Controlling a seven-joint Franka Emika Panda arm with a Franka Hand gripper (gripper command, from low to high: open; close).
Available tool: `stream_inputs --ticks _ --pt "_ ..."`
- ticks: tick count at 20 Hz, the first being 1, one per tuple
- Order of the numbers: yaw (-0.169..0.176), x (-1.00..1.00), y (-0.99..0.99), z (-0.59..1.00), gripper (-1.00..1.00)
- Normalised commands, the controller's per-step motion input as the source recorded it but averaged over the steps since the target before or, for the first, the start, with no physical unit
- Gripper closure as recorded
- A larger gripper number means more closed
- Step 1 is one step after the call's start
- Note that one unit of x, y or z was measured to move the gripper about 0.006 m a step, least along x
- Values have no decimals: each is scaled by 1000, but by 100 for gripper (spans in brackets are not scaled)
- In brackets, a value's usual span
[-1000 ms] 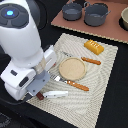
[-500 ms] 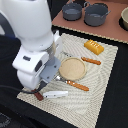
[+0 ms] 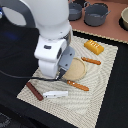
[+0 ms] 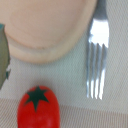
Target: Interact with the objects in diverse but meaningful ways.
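Your fingers cannot be read here: the arm's own white housing hides them in the exterior view, and the wrist view shows only a dark sliver at one edge, so you cannot tell whether they are spread or pressed together. What has changed is plain, though. Over the last second the arm has swung in from the exterior view's left and risen a little over the mat, and it now hangs low above the left edge of the tan round plate [image 3: 76,69].

Just below the wrist camera lie the red tomato [image 4: 39,108], free and untouched on the mat, the plate's rim [image 4: 50,35] beside it, and the steel tines of the fork [image 4: 97,55] next to the plate. My reading is that you are moving away from the tomato.

Further out, the fork's orange handle [image 3: 78,85] lies near the plate's near edge, the white flat fish-like piece [image 3: 55,93] and reddish-brown sausage stick [image 3: 34,91] sit at the mat's near-left corner, and the yellow-orange ridged bread block [image 3: 94,47] lies at the far side, with another slim reddish-brown stick [image 3: 91,61] just nearer. Grey pots [image 3: 96,13] stand beyond on the table.

No brand, label or writing is legible anywhere.
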Motion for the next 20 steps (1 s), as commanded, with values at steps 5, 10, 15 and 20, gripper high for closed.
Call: stream_inputs --ticks 5,10,15,20 --pt "15 725 445 0 -100" --pt "-3 629 502 81 -100" --pt "-82 385 610 409 -100" --pt "-86 251 515 337 -100"
